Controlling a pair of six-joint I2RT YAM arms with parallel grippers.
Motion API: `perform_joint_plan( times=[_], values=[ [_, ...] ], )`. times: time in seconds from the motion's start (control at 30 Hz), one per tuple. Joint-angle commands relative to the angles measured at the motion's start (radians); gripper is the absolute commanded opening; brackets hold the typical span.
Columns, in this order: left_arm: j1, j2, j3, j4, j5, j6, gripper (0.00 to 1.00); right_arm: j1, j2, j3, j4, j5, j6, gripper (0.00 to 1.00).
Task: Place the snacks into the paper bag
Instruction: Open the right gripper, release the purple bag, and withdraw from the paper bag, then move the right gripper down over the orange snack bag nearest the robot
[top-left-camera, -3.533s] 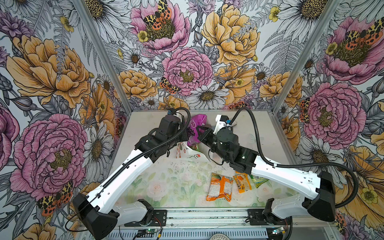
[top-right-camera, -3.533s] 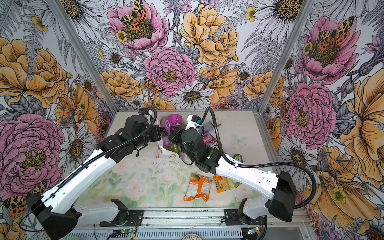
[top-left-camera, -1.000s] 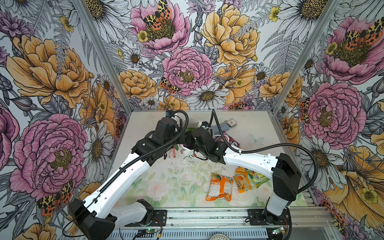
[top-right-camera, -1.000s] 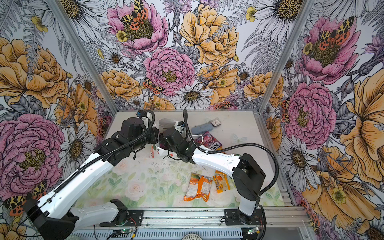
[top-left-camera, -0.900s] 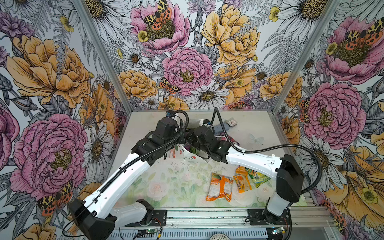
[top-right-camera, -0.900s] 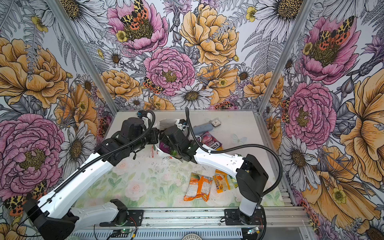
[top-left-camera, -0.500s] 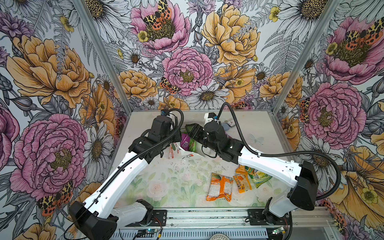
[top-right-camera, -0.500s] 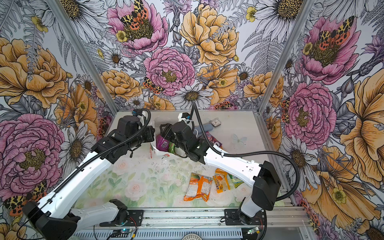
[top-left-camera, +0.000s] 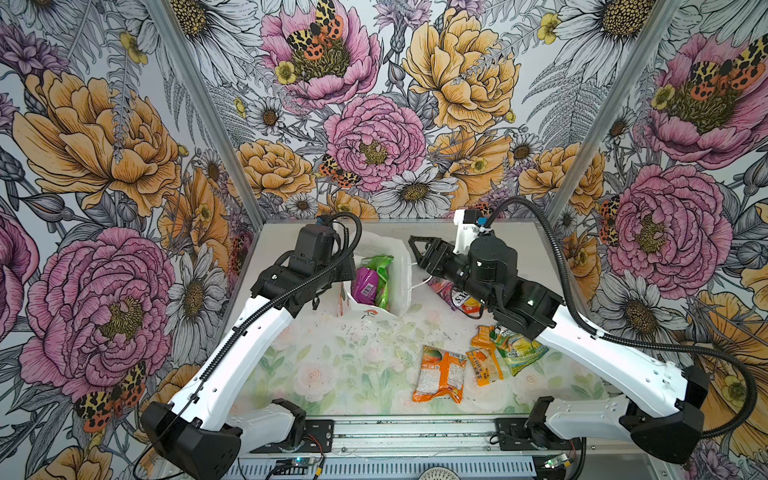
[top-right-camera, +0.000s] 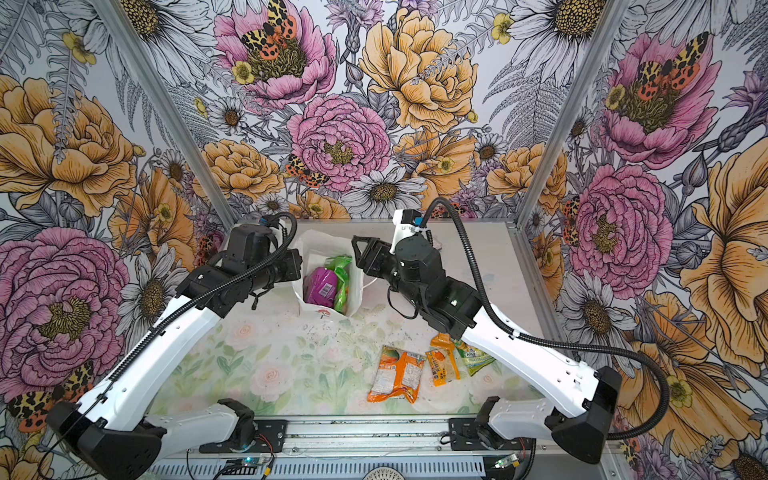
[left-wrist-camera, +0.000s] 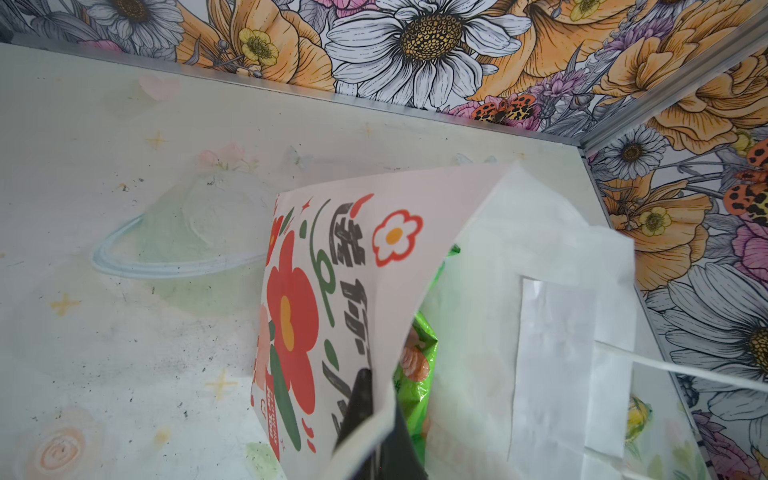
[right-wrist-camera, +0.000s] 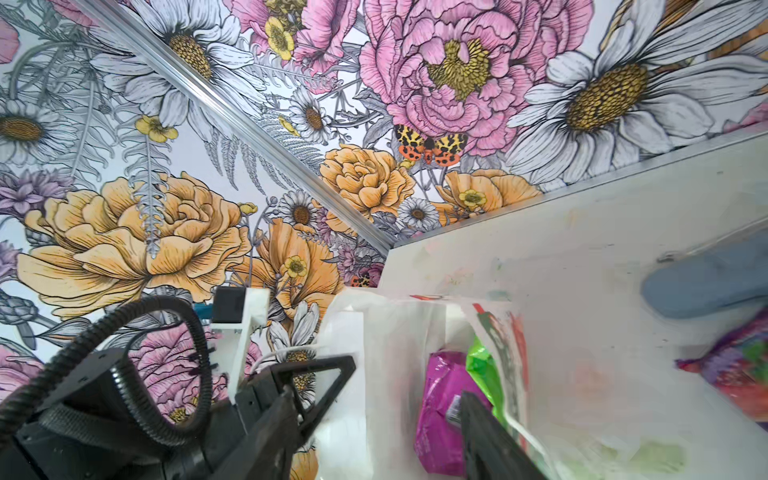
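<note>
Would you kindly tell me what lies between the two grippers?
The open paper bag, holding a purple pouch and a green packet, stands between the left gripper, which pinches its wall, and the open right gripper, in both top views.

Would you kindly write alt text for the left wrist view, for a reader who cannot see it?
The left gripper pinches the printed wall of the white paper bag, holding its mouth open. A green snack packet shows inside.

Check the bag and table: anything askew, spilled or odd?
Nothing spilled. The paper bag is buckled along its printed wall, where the left claw pinches it. A grey-blue case lies near it; so does a snack pouch.
</note>
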Motion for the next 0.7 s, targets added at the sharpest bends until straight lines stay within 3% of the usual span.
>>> perform_joint_plan(
  times=[0.0, 0.33, 0.67],
  values=[
    [0.019, -0.006, 0.043, 0.015, 0.038, 0.051, 0.00, -0.035, -0.071, -0.072, -0.101, 0.023, -0.060, 0.64],
    [0.039, -0.040, 0.011, 0.025, 0.033, 0.109, 0.00, -0.140, -0.266, -0.317, -0.256, 0.073, 0.016, 0.65],
    [0.052, -0.103, -0.054, 0.078, 0.030, 0.125, 0.00, -0.146, -0.287, -0.442, -0.371, 0.040, 0.144, 0.65]
  ],
)
